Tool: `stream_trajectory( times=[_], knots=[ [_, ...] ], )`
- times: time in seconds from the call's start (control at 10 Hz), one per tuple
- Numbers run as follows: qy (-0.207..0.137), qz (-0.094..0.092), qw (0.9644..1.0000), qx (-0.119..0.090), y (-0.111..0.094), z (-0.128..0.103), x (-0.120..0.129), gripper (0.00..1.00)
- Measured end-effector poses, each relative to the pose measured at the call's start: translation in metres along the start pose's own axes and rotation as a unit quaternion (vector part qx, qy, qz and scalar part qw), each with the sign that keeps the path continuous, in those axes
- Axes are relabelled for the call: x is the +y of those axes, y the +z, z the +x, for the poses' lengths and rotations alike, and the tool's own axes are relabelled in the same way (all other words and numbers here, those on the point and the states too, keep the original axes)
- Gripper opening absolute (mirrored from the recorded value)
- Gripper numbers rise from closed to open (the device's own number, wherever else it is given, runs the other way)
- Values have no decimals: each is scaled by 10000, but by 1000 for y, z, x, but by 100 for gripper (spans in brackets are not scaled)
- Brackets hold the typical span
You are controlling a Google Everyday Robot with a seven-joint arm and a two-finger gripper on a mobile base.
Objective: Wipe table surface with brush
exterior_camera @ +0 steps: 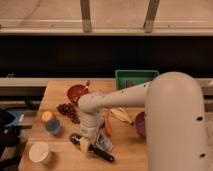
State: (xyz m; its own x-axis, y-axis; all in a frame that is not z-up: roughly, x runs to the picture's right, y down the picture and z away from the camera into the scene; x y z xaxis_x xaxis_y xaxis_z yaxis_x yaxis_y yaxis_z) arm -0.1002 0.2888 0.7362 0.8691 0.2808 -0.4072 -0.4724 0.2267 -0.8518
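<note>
Black-handled brush (103, 154) flat on wooden table (54, 94); gripper (85, 142) at its left end.

Wooden table (59, 93) with brush (104, 155), claw (86, 144) above

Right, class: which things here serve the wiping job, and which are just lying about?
Job: brush, wooden table, gripper down at the brush.
Lying about: red bowl, grapes, banana, green tray, white cup, blue cup.
</note>
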Motion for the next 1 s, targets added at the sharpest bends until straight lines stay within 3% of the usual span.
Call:
stream_trajectory(
  times=[0.3,0.5,1.0],
  knots=[
    [-234,32,9997,115,4,-31,7,0],
    [-216,12,9996,155,10,-28,19,0],
    [110,-139,9998,127,25,42,43,0]
  ],
)
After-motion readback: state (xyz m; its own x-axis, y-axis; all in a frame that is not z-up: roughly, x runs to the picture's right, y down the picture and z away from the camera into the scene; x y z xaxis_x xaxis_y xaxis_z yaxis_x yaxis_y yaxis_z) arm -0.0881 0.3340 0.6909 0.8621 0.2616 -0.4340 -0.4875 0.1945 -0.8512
